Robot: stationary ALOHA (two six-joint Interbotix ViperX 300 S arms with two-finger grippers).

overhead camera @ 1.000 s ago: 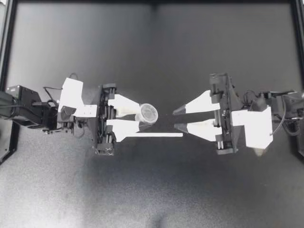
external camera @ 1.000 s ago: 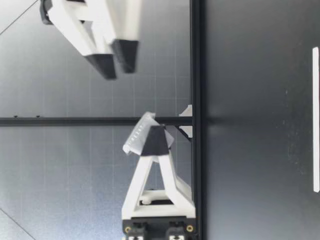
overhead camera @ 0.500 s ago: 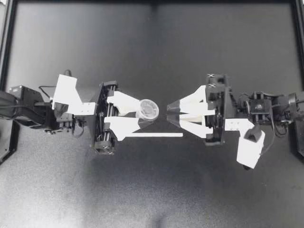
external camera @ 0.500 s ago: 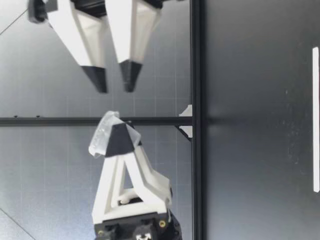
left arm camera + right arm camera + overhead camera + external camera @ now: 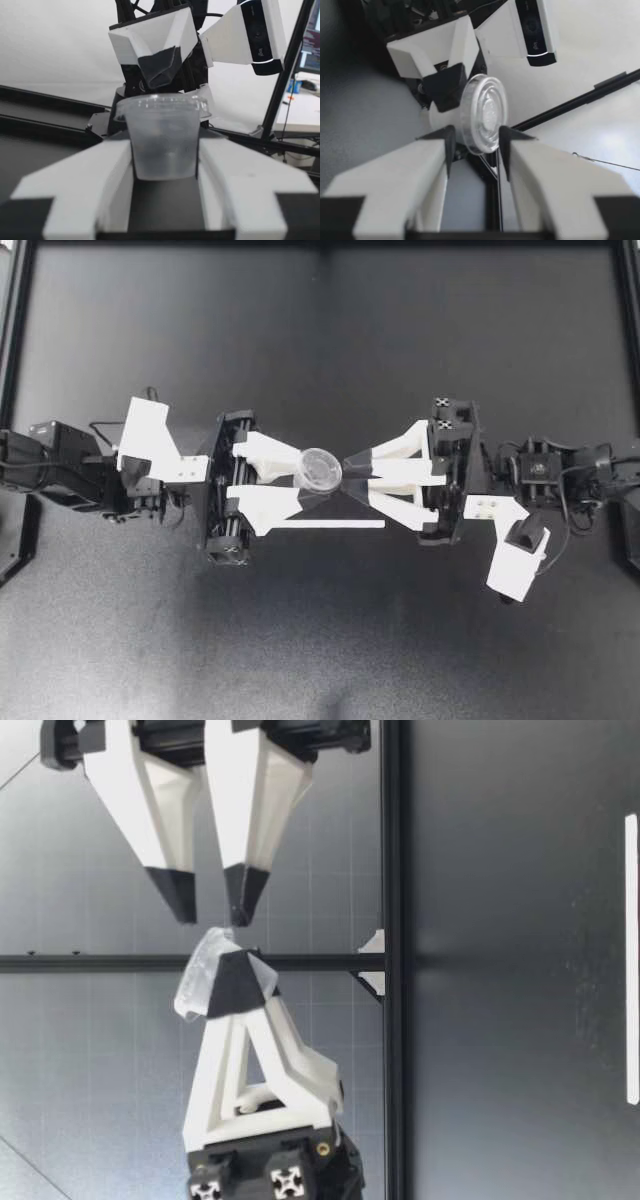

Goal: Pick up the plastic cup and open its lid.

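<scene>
My left gripper [image 5: 311, 481] is shut on a small clear plastic cup [image 5: 320, 468] and holds it above the table, roughly upright with its lid facing up. In the left wrist view the cup [image 5: 162, 137] sits squeezed between both white fingers, lid [image 5: 161, 102] on. My right gripper [image 5: 347, 472] is open, its dark tips right at the lid. In the right wrist view the round lid [image 5: 483, 114] stands between the two fingertips [image 5: 446, 145]. The low view shows my right gripper [image 5: 210, 908] just beyond the cup [image 5: 197, 982]; whether it touches the lid I cannot tell.
A thin white strip [image 5: 326, 524] lies on the dark table just under the grippers and shows in the low view as a white strip [image 5: 630, 960] too. Black frame rails [image 5: 12, 360] border the table. Both arms meet near the table's middle.
My right gripper turned and slid leftward until its tips reached the cup's lid. My left gripper rose with the cup, then stayed almost still, shut throughout.
</scene>
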